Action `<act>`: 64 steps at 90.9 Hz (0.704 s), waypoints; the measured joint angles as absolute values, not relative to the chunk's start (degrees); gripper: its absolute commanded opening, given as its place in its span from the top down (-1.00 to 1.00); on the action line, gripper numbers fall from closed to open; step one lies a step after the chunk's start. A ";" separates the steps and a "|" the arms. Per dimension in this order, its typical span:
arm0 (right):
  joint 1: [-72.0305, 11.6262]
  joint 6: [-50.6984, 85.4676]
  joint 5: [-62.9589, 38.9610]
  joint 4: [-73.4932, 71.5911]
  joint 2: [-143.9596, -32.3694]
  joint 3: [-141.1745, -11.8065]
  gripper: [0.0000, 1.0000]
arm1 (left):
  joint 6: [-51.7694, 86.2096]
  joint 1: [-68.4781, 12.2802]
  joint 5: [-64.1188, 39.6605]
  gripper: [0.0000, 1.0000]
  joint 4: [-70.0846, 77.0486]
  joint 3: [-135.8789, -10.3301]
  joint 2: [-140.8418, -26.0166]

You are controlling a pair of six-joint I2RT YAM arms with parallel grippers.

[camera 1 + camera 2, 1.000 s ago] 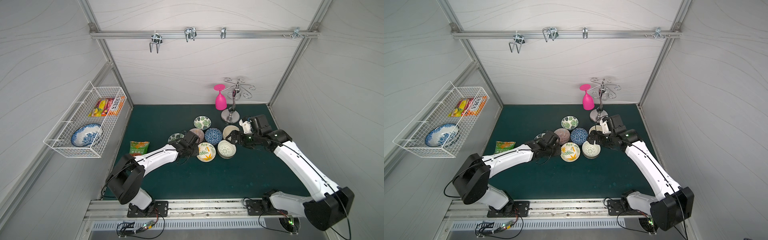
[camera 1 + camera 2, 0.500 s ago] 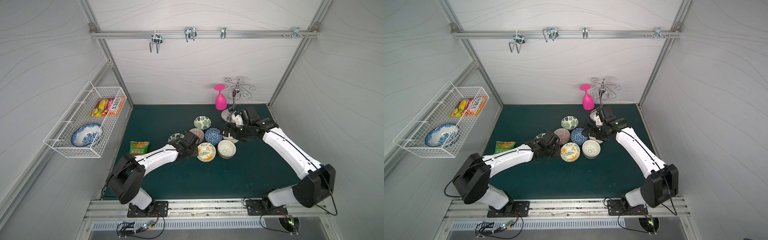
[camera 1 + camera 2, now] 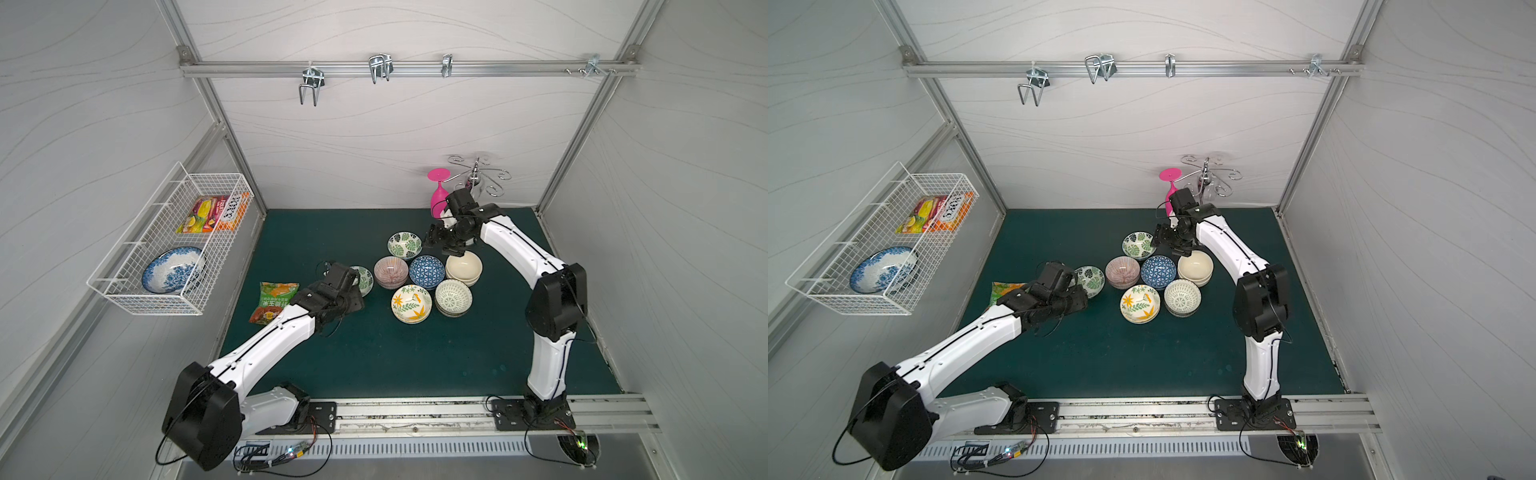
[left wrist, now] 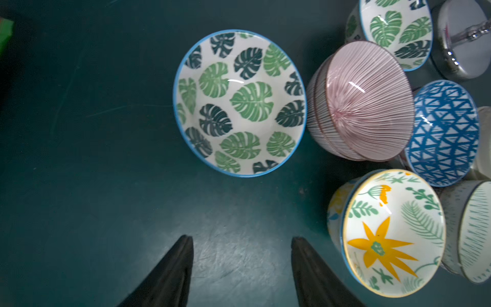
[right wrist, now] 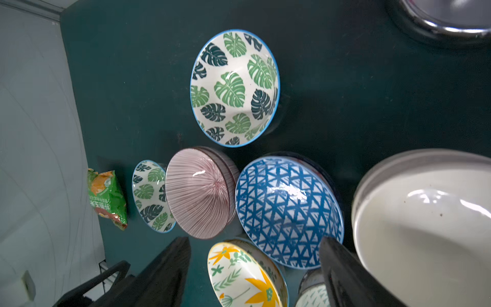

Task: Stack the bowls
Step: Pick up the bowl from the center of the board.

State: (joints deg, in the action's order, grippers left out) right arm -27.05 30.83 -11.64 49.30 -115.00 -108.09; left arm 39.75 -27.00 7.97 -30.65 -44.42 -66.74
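Several small bowls cluster mid-mat. In both top views one green-leaf bowl [image 3: 404, 245] [image 3: 1138, 245] stands alone at the back. The other green-leaf bowl [image 3: 365, 279] [image 4: 239, 103] stands alone at the cluster's left. Pink-striped bowls [image 3: 390, 270], blue-patterned bowls [image 3: 427, 271], cream bowls [image 3: 464, 268], yellow floral bowls [image 3: 411, 304] and green lattice bowls [image 3: 454, 297] sit in nested stacks. My left gripper [image 3: 358, 300] [image 4: 241, 239] is open and empty, just short of the near leaf bowl. My right gripper [image 3: 442, 247] [image 5: 255, 242] hovers open and empty between the far leaf bowl and the cream stack.
A green snack bag [image 3: 274, 301] lies on the mat left of my left arm. A wire basket [image 3: 124, 291] on the left wall holds a large blue-and-white bowl and packets. A pink goblet [image 3: 439, 195] and a chrome stand [image 3: 473, 183] are behind my right wrist.
My left gripper has opened and drawn back leftward from the pink-striped stack. My right gripper has swung from beside the cream bowls toward the back, near the far leaf bowl, jaws narrowing slightly.
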 measured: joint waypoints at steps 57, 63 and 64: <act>-26.00 34.87 -12.27 48.49 -134.28 -123.48 -0.06 | 40.23 -20.75 7.86 -0.33 -31.40 -39.24 -66.48; -26.00 35.18 -12.71 48.03 -135.41 -123.81 -0.04 | 40.53 -20.75 7.46 -0.33 -31.33 -39.18 -66.48; -26.00 35.18 -12.80 47.97 -135.57 -123.81 -0.03 | 40.56 -20.75 7.38 -0.33 -31.33 -39.16 -66.48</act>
State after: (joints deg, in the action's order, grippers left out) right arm -26.00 35.18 -12.80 47.97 -135.57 -123.81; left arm 40.56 -20.75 7.38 -31.33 -39.16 -66.48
